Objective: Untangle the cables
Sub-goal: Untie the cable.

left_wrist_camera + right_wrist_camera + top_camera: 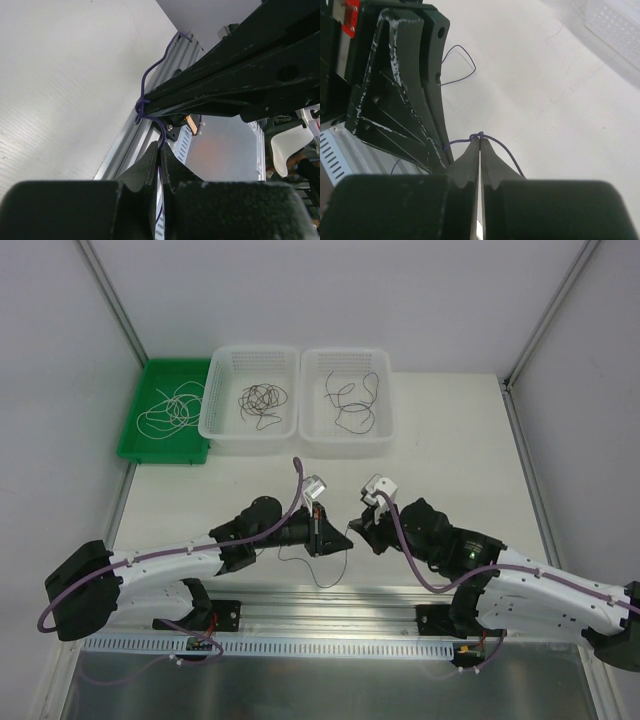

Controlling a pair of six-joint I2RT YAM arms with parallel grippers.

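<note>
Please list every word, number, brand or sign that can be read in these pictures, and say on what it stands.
No text can be read in any view.
The green tray, left basket, right basket and thin cable show no print.
The red part in the right wrist view is too blurred to tell.

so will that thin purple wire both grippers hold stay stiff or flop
Probably floppy: the purple wire curls in slack loops beside the right gripper. Likely very light, being hair-thin. Its knot may tighten if the left gripper pulls away.
</note>
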